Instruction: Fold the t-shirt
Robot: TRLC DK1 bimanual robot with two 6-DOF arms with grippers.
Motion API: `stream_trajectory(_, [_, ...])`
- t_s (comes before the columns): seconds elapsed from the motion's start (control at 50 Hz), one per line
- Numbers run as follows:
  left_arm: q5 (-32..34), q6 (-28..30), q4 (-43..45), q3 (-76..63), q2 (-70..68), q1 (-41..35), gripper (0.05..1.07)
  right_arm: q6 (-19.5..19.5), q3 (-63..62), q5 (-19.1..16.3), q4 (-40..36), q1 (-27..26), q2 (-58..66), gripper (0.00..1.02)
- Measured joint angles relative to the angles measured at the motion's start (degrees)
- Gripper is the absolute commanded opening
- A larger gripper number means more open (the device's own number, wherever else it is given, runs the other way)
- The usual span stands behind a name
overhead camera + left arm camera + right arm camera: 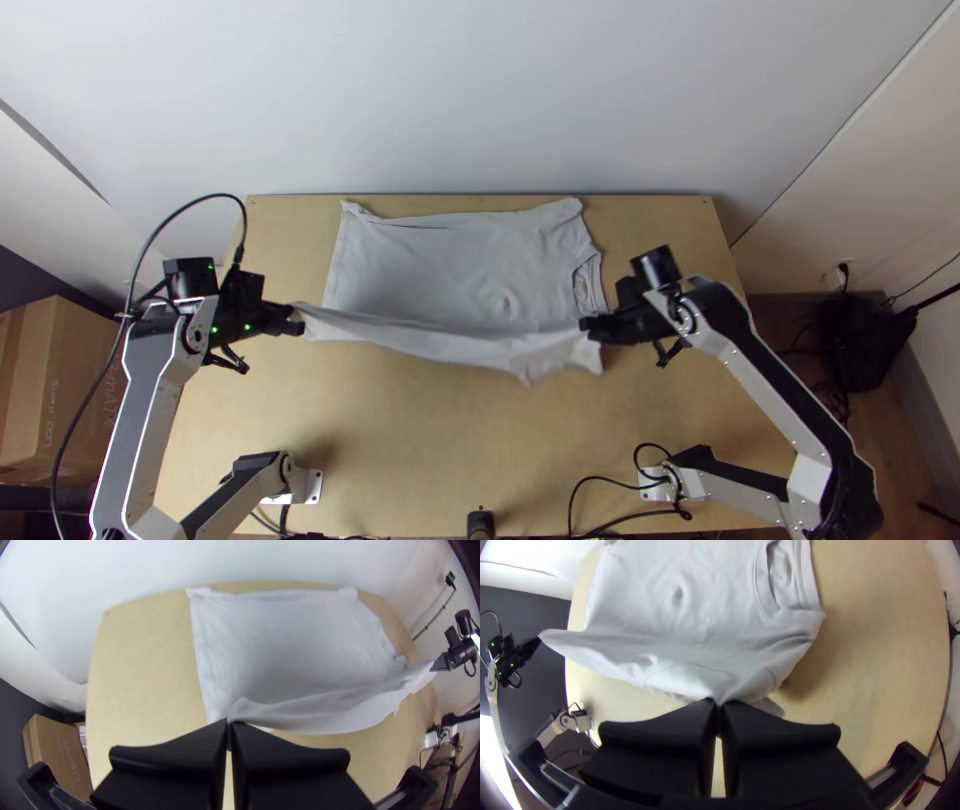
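Mid-frame, t-shirt (pixel 450 265) lies mostly flat, lower edge pinched in left gripper (pixel 299 321) and right gripper (pixel 588 328). Lengthwise fold underway imo; next: carry edge toward top of frame, lower evenly.

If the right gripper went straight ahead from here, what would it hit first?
Likely the t-shirt in its jaws, though any downward tilt of the right gripper is hard to judge.
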Motion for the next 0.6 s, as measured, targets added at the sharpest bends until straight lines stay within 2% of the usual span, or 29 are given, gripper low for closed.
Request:
stream_trajectory(0.16, [-2.7, -4.8, 6.1, 5.8, 0.8, -1.2, 0.08, -2.9, 11.1, 0.9, -0.2, -4.9, 3.8, 0.02])
stream_trajectory(0.34, [-5.5, -7.8, 10.8, 17.0, 7.4, -1.0, 0.08, -5.7, 30.6, 1.8, -0.3, -8.9, 14.8, 0.02])
stream_trajectory(0.48, [-6.1, -10.8, 14.5, 27.1, 13.6, -0.3, 0.08, -7.4, 50.4, 3.9, -1.0, -9.9, 23.8, 0.02])
stream_trajectory(0.6, [-7.1, -13.9, 15.9, 35.8, 17.7, 0.3, 0.08, -10.1, 65.0, 7.4, 1.1, -10.0, 28.8, 0.02])
